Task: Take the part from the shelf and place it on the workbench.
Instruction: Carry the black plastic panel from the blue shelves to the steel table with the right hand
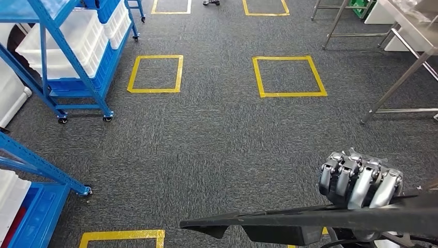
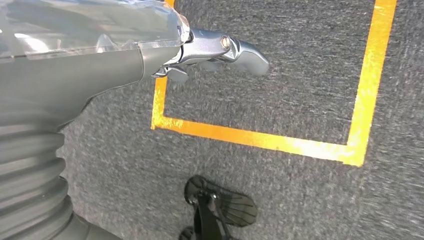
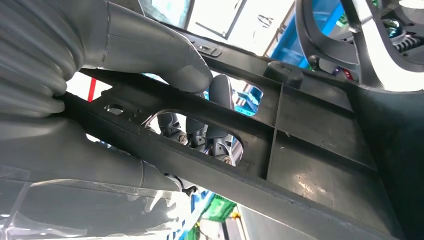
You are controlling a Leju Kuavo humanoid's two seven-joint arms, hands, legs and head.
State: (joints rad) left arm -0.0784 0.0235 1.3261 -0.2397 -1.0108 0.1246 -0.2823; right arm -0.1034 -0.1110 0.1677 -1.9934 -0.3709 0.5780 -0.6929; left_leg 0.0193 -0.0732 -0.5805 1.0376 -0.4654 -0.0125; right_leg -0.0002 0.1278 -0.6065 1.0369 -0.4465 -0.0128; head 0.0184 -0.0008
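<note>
Right hand [image 1: 360,178] grips long black plastic part [image 1: 289,222], fingers curled over its edge. Left hand [image 2: 220,50] holds nothing, fingers extended above grey carpet [image 2: 280,80]. No legible writing.

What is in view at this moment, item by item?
Black part: one, long flat black plastic piece, held low in the head view above the floor.
Shelf racks: three, blue, on castors, along the left; the middle one holds white bins.
Workbench: one, bare metal legs, upper right.
Floor squares: several, yellow tape on grey carpet.
Right hand: silver, fingers wrapped over the part's edge.
Left hand: silver and grey, hanging over the carpet near a yellow square; holds nothing visible, fingers mostly hidden.
</note>
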